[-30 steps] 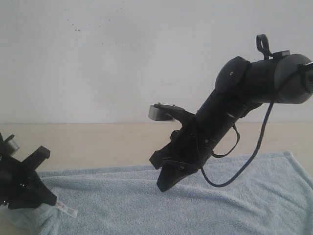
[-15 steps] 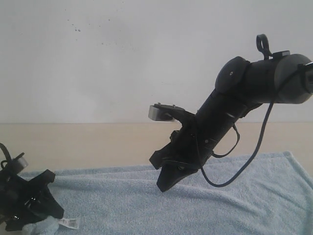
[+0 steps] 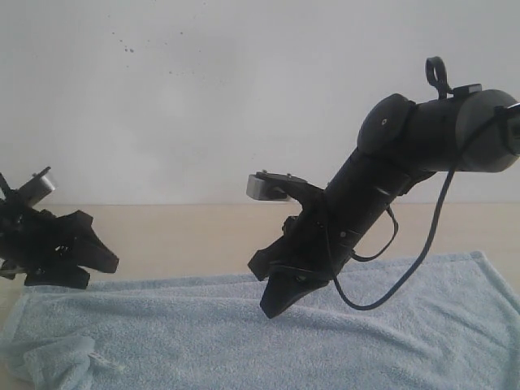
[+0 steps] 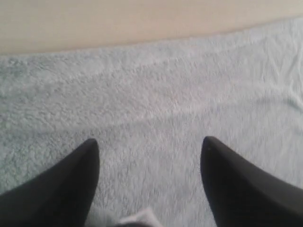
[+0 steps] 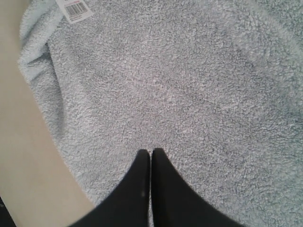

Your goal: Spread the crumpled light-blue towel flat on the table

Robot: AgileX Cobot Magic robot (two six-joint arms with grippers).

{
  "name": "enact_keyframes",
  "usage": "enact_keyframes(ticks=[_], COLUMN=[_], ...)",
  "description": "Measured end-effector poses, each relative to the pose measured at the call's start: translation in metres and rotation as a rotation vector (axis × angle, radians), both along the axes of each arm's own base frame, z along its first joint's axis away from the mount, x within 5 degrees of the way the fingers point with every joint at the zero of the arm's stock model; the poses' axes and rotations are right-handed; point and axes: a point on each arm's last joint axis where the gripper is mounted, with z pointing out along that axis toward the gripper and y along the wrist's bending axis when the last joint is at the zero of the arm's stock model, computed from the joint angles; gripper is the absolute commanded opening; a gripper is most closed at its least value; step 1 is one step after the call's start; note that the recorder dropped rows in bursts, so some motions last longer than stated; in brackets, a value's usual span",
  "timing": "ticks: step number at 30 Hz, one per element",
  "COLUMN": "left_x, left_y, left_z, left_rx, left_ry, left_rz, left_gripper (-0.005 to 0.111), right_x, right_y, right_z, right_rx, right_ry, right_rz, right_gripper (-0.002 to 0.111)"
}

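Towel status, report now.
Left claw open, empty, above towel. Right claw shut, empty. Towel mostly flat on table; one corner bunched.

soft even light, left wrist blurred

The right gripper [image 5: 150, 152] has its 2 black fingers [image 5: 135, 189] pressed together, tips over the fluffy light-blue towel [image 5: 180, 80]. A white barcode tag [image 5: 75, 8] sits at the towel's rumpled corner. Bare beige bench [image 5: 23, 156] borders that edge.
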Motion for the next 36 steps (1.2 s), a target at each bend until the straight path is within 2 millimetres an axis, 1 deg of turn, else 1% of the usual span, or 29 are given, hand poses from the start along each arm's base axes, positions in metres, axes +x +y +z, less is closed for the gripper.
enact_keyframes(ticks=[1, 3, 5, 8, 11, 15, 17, 19, 25, 27, 33, 35, 36], left_x=[-0.004, -0.015, -0.025, -0.035, -0.039, -0.041, -0.043, -0.046, -0.064, -0.068, -0.07, -0.069, -0.069], left_y=[0.0, 0.001, 0.004, 0.011, 0.015, 0.015, 0.015, 0.014, 0.014, 0.014, 0.015, 0.015, 0.015], left_z=[0.001, -0.003, -0.011, -0.019, -0.014, 0.0, 0.006, 0.005, -0.011, -0.015, -0.018, -0.019, -0.019], left_rx=[0.017, 0.048, 0.091, 0.152, 0.201, 0.216, 0.216, 0.209, 0.206, 0.211, 0.231, 0.233, 0.233], left_ry=[0.016, 0.087, 0.163, 0.221, 0.22, 0.183, 0.173, 0.188, 0.276, 0.29, 0.29, 0.287, 0.287], left_rz=[-0.059, -0.158, -0.191, -0.204, -0.196, -0.186, -0.188, -0.196, -0.223, -0.225, -0.227, -0.225, -0.225], left_gripper=[0.058, 0.058, 0.056, 0.056, 0.056, 0.055, 0.052, 0.046, 0.029, 0.026, 0.026, 0.021, 0.015], right_x=[0.0, 0.0, 0.0, 0.0, 0.0, 0.001, 0.001, 0.001, 0.001, 0.001, 0.001, 0.001, 0.001], right_y=[0.0, 0.0, 0.0, 0.0, 0.0, 0.0, 0.0, 0.0, 0.0, 0.0, 0.0, 0.0, 0.0], right_z=[0.0, 0.0, 0.0, 0.0, 0.0, 0.0, 0.0, 0.0, 0.0, 0.0, 0.0, 0.0, 0.0], right_rx=[0.0, 0.0, 0.0, 0.0, 0.002, 0.002, 0.002, 0.002, 0.002, 0.002, 0.002, 0.002, 0.002], right_ry=[0.0, 0.0, 0.0, -0.002, -0.003, -0.004, -0.004, -0.004, -0.004, -0.004, -0.006, -0.006, -0.006], right_rz=[0.0, 0.0, 0.0, -0.001, -0.003, -0.004, -0.004, -0.004, -0.004, -0.004, -0.005, -0.005, -0.005], right_gripper=[0.0, 0.0, 0.0, 0.0, 0.0, 0.0, 0.0, 0.0, 0.0, 0.0, 0.0, 0.0, 0.0])
